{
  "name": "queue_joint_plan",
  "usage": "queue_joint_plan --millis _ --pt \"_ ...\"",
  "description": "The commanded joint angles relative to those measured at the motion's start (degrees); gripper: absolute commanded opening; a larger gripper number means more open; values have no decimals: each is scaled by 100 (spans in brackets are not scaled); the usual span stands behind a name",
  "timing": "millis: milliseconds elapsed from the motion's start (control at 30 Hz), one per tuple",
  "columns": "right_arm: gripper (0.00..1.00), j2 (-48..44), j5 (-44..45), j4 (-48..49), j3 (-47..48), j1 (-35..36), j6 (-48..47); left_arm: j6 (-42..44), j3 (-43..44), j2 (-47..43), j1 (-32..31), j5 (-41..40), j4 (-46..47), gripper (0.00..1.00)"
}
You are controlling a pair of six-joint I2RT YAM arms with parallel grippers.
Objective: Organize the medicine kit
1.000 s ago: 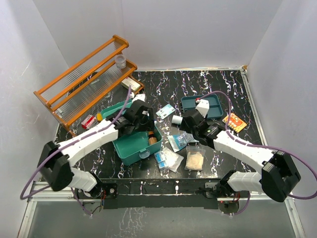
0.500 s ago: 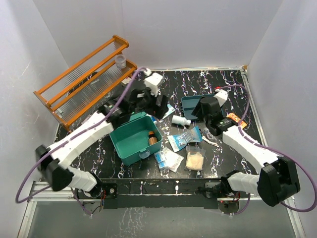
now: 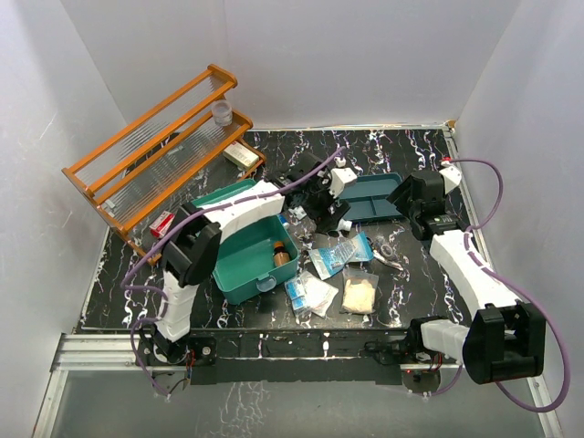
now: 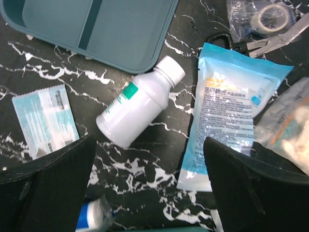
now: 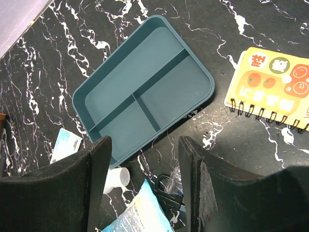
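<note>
Left gripper point(image 4: 147, 142) is open and empty over the bottle point(image 4: 140, 108). Right gripper point(image 5: 145, 142) is open and empty over the tray point(image 5: 164, 82). The kit point(image 3: 235, 274) sits at 8 o'clock from the bottle.

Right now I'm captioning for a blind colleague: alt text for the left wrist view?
White plastic bottle, green label, lying on its side under the open left hand. Around it: shallow teal tray, blue printed pouch, pale blue sachet, on a black marbled table.

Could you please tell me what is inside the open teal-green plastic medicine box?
One small brown bottle sits near the right wall of the teal-green plastic box; the white left arm covers the box's rear part.
</note>
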Motion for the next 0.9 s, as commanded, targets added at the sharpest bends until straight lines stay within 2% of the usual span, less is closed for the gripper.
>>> queue_joint_plan --millis 0,300,600,767,867 --pt "55 -168 -157 73 81 -54 -204 474 632 173 -25 340 -53 90" --pt "55 -45 95 -91 210 -262 -468 651 870 676 -55 431 -235 87" --pt "53 68 -178 -121 234 -287 -440 492 981 960 -42 491 -151 84" --pt "52 195 -282 -119 297 -286 -455 469 893 1078 -43 229 8 82" --pt "52 251 -269 -123 339 -283 -468 467 827 1146 -41 -31 57 76"
